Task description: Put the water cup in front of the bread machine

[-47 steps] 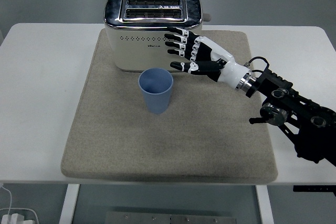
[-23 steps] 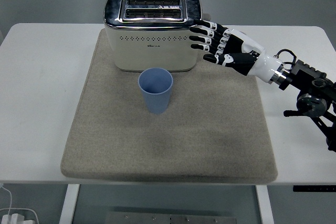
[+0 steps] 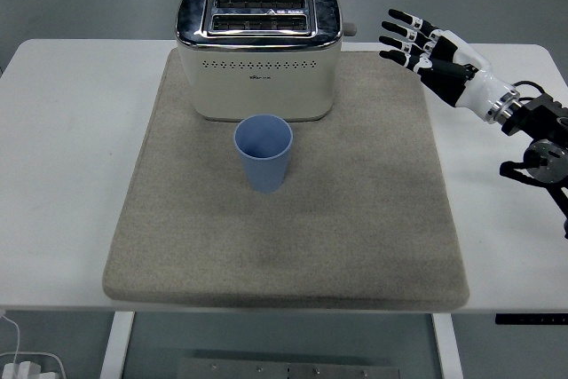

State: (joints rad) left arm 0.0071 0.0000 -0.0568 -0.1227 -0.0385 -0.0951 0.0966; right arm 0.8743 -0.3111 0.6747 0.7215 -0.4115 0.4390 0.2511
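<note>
- Small blue plastic tumbler-shaped water cup point(image 3: 264, 153): upright, mouth open to the ceiling, standing on the beige felt-like rectangular mat point(image 3: 177, 237) just at six o'clock of the cream-and-chrome two-slot bread machine point(image 3: 258, 52), near its front wall but not touching.
- Judged from that placement: already in front of the appliance, so the task looks finished or nearly so.
- Right hand point(image 3: 435, 55): black-and-white, five-fingered, held in the air at about three o'clock of the bread machine, well apart from the cup; fingers point(image 3: 401, 31) spread and extended toward nine o'clock, nothing held.
- Left hand: not visible anywhere.
- Likely handling of the cup: light, apparently empty, thin-walled and a little springy, smooth and mildly slippery; easy to tip with a sideways nudge, easy to deform under a hard squeeze.
- Best hold, if any adjustment needed: wrap around the mid-wall, thumb opposite the fingers, gentle pressure; not at the rim, where the wall flexes most.
- Tapered shape: narrower at the base, so risk of sliding down through a loose grasp.
- White table point(image 3: 62, 130): visible around the mat.
</note>
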